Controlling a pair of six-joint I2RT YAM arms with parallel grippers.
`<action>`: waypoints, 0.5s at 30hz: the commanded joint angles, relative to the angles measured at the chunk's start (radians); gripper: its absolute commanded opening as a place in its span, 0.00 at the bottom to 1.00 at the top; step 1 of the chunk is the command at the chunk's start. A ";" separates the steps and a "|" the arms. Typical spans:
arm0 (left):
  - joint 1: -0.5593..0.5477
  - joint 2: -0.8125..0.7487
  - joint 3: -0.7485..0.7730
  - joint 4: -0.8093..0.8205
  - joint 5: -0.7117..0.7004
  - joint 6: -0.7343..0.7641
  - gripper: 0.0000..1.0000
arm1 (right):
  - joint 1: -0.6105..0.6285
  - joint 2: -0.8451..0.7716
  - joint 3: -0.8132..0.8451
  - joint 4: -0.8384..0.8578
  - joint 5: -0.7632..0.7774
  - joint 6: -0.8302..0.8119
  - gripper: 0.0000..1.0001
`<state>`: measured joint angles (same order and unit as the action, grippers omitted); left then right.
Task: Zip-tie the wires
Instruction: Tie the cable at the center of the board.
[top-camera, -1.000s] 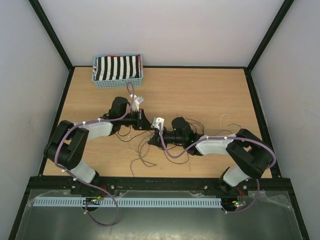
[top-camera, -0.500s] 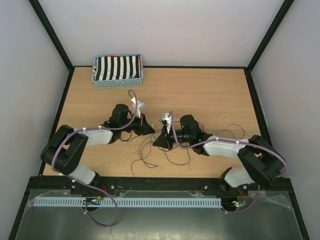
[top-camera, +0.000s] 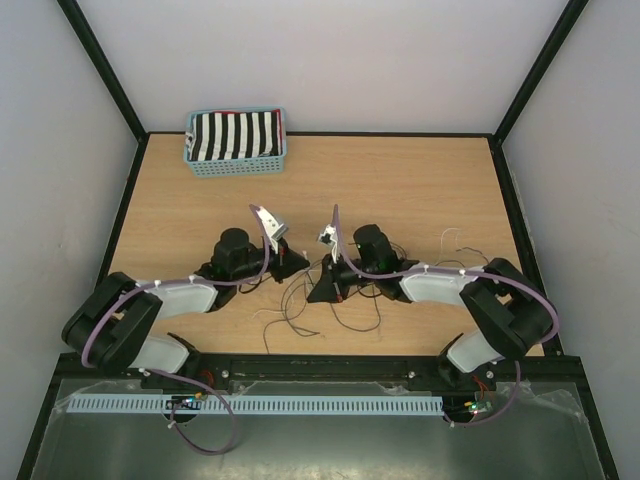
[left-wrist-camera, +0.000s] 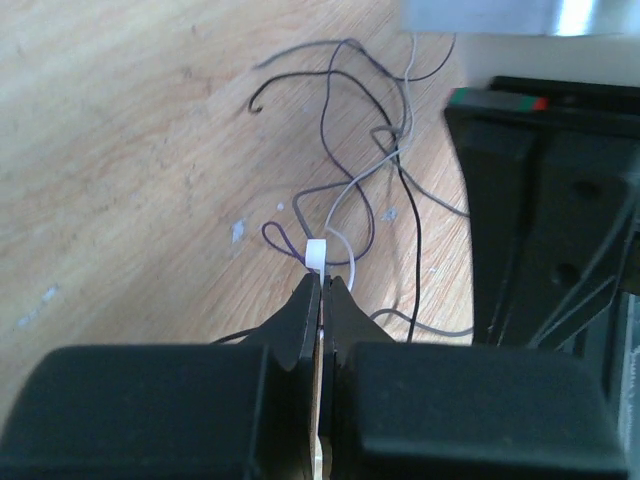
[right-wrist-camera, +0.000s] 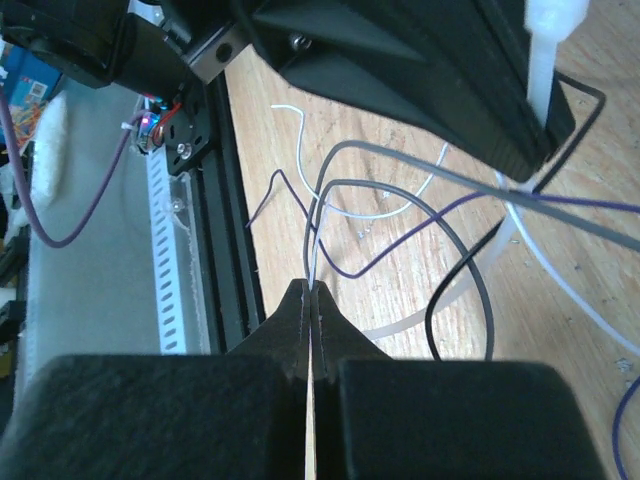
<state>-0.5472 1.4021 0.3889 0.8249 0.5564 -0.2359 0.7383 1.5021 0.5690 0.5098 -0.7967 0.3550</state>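
Note:
The wires (top-camera: 290, 312) are thin dark and pale strands, looped on the wooden table between my two grippers. My left gripper (top-camera: 296, 262) is shut on a white zip tie (left-wrist-camera: 316, 253); its head sticks out just past the fingertips, with a small purple wire loop beside it. My right gripper (top-camera: 322, 291) points left and is shut on thin grey and white wire strands (right-wrist-camera: 318, 240). In the right wrist view the zip tie (right-wrist-camera: 540, 70) hangs from the left gripper above, and its pale strap curves round the wires. The left (left-wrist-camera: 321, 280) and right (right-wrist-camera: 311, 288) grippers each show in their own wrist view.
A blue basket (top-camera: 236, 163) holding striped black-and-white cloth stands at the back left. More loose strands (top-camera: 457, 241) lie behind the right arm. The black frame rail (top-camera: 320, 368) and a white slotted strip (top-camera: 260, 405) run along the front edge.
Both grippers have stayed at about the same height. The left gripper turned almost in place with the zip tie. The right gripper turned while still pointing left, pulling wires with it.

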 joint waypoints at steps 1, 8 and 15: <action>-0.050 -0.051 -0.019 0.077 -0.070 0.152 0.00 | -0.013 -0.004 0.059 -0.089 -0.078 0.013 0.00; -0.068 -0.053 -0.041 0.077 -0.131 0.249 0.00 | -0.059 -0.023 0.079 -0.146 -0.141 -0.007 0.00; -0.107 -0.080 -0.076 0.079 -0.222 0.369 0.00 | -0.099 -0.004 0.098 -0.149 -0.233 0.015 0.00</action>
<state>-0.6273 1.3579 0.3309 0.8631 0.4000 0.0261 0.6514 1.5032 0.6277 0.3817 -0.9333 0.3588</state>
